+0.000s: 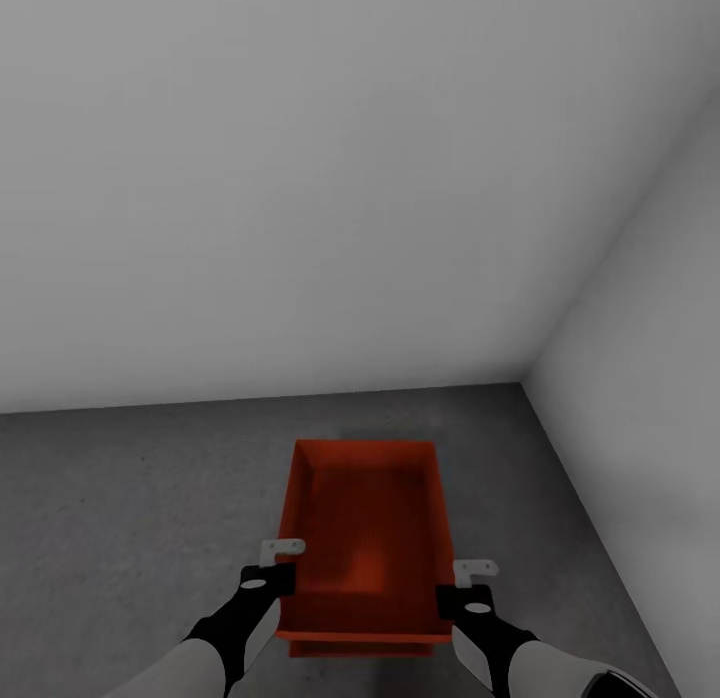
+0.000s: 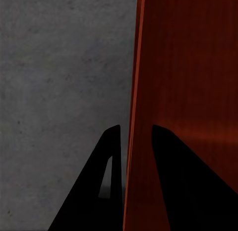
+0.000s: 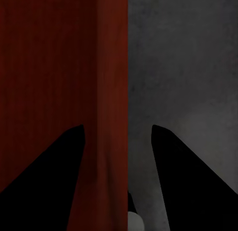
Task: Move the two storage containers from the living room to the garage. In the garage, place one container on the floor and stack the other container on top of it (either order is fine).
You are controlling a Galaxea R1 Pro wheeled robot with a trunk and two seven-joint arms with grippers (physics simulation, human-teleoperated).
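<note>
Container: the orange-red bin sits open-top in the garage corner, a second rim showing just beneath it.
Left gripper: straddles the left wall — fingers near it.
Right gripper: straddles the right wall — wider apart.
Floor: grey speckled concrete.
Walls: plain white.

Both arms enter from the lower edge of the head view. The left gripper straddles the storage container's left wall, fingers nearly touching it. The right gripper straddles the right wall, fingers spread wider.
</note>
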